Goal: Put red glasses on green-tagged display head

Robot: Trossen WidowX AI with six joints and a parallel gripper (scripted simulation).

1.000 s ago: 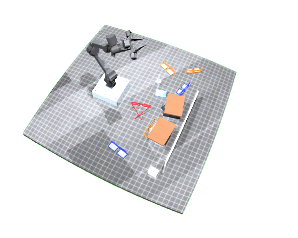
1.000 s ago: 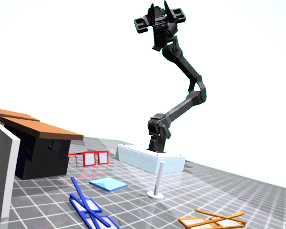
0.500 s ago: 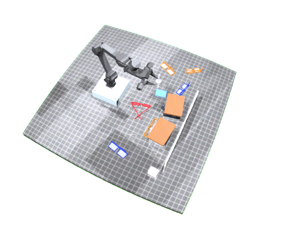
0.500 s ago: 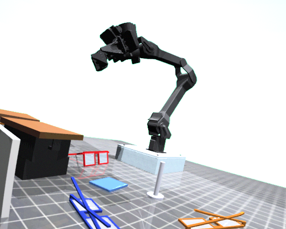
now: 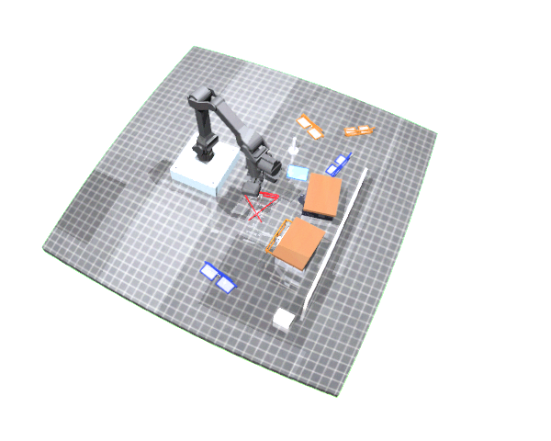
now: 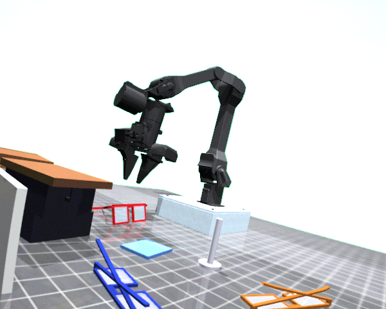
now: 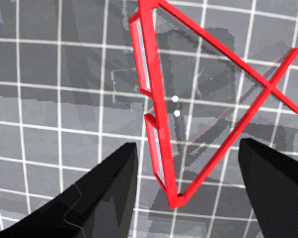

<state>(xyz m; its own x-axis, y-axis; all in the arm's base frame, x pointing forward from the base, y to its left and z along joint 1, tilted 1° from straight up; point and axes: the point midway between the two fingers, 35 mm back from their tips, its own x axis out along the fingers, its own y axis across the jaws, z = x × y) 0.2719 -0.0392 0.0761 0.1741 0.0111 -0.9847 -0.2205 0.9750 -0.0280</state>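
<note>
The red glasses (image 5: 262, 193) (image 6: 120, 214) (image 7: 159, 106) stand with lenses upright, their thin temples crossed behind. My gripper (image 6: 131, 181) (image 7: 188, 150) is partly open and empty, pointing down, well above them. In the wrist view one end of the frame shows between the fingers, below them. A dark display head (image 5: 318, 217) (image 6: 56, 209) and a pale display head (image 5: 290, 273) stand under orange slabs. Orange glasses (image 5: 271, 241) sit at the pale head's front. No green tag shows in any view.
Blue glasses (image 5: 226, 283) lie apart from another blue pair (image 5: 341, 160). Two orange pairs lie at the far side. A thin white stand (image 5: 293, 151) (image 6: 215, 243) is near a light-blue pad (image 5: 297, 173) (image 6: 146, 248). A white wall (image 5: 335, 242) (image 6: 0, 212) runs behind the heads, near a white block (image 5: 283, 319).
</note>
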